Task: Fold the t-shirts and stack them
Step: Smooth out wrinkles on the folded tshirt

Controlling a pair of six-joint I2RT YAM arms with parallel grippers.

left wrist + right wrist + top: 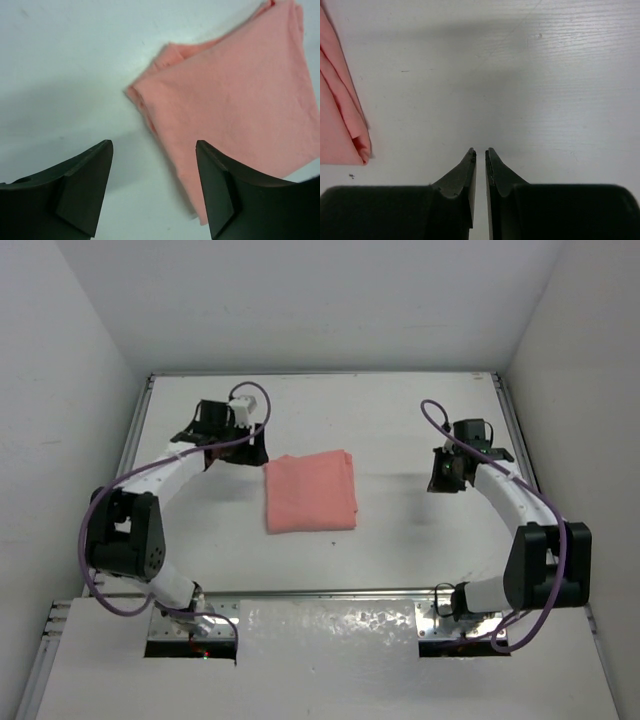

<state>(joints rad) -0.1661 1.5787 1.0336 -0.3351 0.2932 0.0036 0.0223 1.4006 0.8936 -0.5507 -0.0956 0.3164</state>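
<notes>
Top view. Plain salmon-pink soft cloth t-shirt (311, 492), folded into a compact rectangle, at centre frame on the white table (390, 540). Left hand (245, 452) just beside the upper left corner of the cloth, apart from it as far as can be told. Right hand (446, 478) well off to the right, over bare table.

Left wrist view. Left hand (154, 146) open wide, with dark fingers (85, 190) spread at the bottom of the frame and nothing between them but table (65, 65) and the cloth's edge. T-shirt (235, 100) filling the upper right, its layered corner pointing toward centre frame. Right-side finger overlapping the cloth's lower edge in the picture; whether touching or above, impossible to tell.

Right wrist view. Right hand (480, 151) all but closed, only a thin slit between the tips, gripping nothing. T-shirt (337, 120) at the left edge, stacked fold lines showing, clear of the hand; plain table (545, 75) elsewhere.

Judged: fold looks finished and released.

Main risk: the left hand so close to that loose corner. Pulling away low or sideways could catch a finger under a layer and drag the fold open or skew the rectangle. Safer to lift straight up first. Little danger from the right hand at its present distance.
</notes>
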